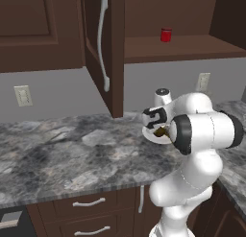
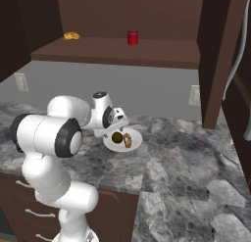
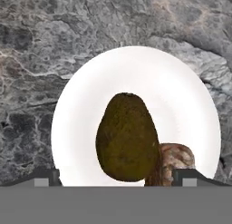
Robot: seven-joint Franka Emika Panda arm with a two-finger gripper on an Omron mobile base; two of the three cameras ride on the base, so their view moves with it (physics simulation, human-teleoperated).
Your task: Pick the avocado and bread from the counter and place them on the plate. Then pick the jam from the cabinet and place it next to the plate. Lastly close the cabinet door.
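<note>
A dark brown wooden cabinet door (image 1: 103, 49) with a long pale handle hangs open above the left part of the grey marbled stone counter (image 1: 62, 154). To its right, on the open brown cabinet shelf (image 2: 122, 51), a small yellow-orange item (image 2: 71, 36) lies near the shelf's left end and a small red jam jar (image 2: 132, 37) stands upright near the shelf's middle, well apart from it. Below the shelf, a round white plate (image 3: 190, 100) sits on the counter, nearer the wall than its front edge in the right base view. On the plate rest a dark olive-brown pear-shaped avocado (image 3: 127, 137) and, touching its right side in the hand view, a small brown piece of bread (image 3: 177, 157). The robot's two-finger gripper (image 3: 116, 175) hovers just above the plate, its dark fingers spread wide on either side of the avocado, grasping nothing.
</note>
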